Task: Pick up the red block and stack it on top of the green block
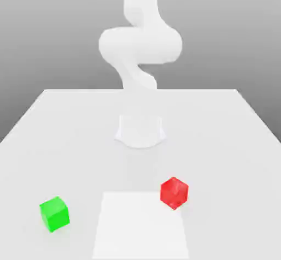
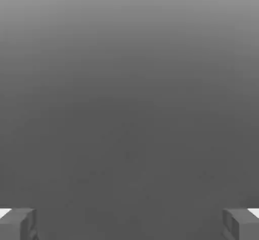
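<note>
i see the claw [image 2: 129,224] spread wide with nothing between its fingers; red block [image 1: 174,192] and green block [image 1: 54,214] sit well apart on the counter [image 1: 219,122].

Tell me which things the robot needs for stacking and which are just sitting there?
Needed for the job:
- red block
- green block
- gripper, open wide with nothing in it

Just there:
- table, which the blocks rest on
- pale square patch on the table between the blocks
</note>
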